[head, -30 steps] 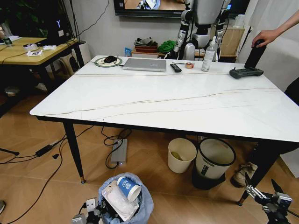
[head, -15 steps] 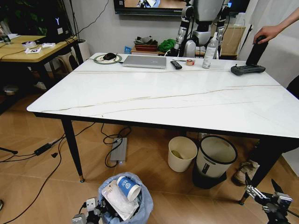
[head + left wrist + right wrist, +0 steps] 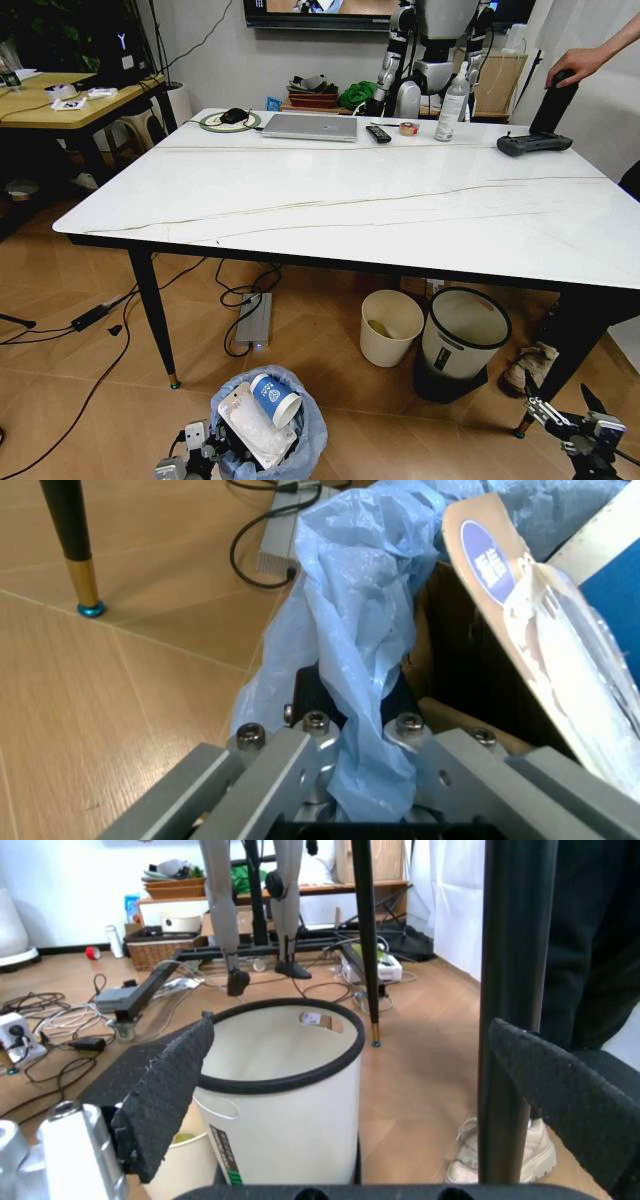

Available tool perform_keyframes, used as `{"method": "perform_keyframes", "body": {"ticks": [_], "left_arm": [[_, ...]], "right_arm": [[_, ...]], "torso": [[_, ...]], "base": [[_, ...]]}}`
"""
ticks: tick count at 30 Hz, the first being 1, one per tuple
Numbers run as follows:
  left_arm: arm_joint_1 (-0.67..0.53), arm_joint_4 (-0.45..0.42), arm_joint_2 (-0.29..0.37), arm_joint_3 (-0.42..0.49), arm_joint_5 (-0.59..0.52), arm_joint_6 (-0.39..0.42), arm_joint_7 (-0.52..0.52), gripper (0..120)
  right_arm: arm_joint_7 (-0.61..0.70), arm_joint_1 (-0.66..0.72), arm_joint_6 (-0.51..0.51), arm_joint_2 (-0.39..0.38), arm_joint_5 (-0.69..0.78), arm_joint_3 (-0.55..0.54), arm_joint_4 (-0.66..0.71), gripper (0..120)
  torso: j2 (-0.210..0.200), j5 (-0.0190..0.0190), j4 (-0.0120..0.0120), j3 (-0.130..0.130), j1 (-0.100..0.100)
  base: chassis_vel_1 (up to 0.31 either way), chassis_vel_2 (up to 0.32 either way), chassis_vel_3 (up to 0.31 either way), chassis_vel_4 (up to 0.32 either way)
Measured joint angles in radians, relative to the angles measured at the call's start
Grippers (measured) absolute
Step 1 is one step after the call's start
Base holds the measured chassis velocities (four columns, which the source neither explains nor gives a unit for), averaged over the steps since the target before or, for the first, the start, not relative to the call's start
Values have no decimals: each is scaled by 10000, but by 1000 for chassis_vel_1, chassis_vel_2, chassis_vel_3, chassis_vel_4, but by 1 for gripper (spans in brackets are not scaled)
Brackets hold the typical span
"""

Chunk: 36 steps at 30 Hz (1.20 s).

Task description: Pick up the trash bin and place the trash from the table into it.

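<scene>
The trash bin [image 3: 305,440], lined with a crinkly light-blue bag, stands low in front of me on the wooden floor. Trash sits inside it: a blue paper cup [image 3: 275,400] and a clear plastic package [image 3: 248,428]. My left gripper [image 3: 195,455] is shut on the bin's rim; in the left wrist view its fingers [image 3: 300,750] pinch the blue bag [image 3: 360,630] beside a tan package [image 3: 500,570]. My right gripper [image 3: 565,425] hangs open low on the right, its pads [image 3: 165,1095] wide apart. The white marble table [image 3: 380,210] stretches ahead.
Under the table stand a cream open bin [image 3: 390,328] and a grey-and-black round bin [image 3: 463,340] [image 3: 285,1095], with a power strip and cables [image 3: 255,322] to their left. Black table legs [image 3: 150,310] flank the space. A laptop [image 3: 310,126] lies at the table's far edge.
The whole head view has shifted a little, so the table sits slightly upper-left in the picture. The bin and both grippers keep their places.
</scene>
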Motion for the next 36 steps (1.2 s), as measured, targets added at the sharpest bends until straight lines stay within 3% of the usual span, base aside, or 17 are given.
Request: {"method": "perform_keyframes", "body": {"ticks": [12,26,36], "left_arm": [[-1036,1036,221,-43,-423,444,3,0],[-2532,3396,151,75,-570,483,6,0],[-2971,4146,6,30,-663,360,67,0]], "right_arm": [[0,0,0,0,0,0,0,100],[0,0,0,0,0,0,0,100],[0,0,0,0,0,0,0,100]], "torso": [[50,2,0,29,21],[93,0,0,55,36],[105,-1,0,63,42]], "base": [[0,0,0,0],[0,0,0,0],[0,0,0,0]]}}
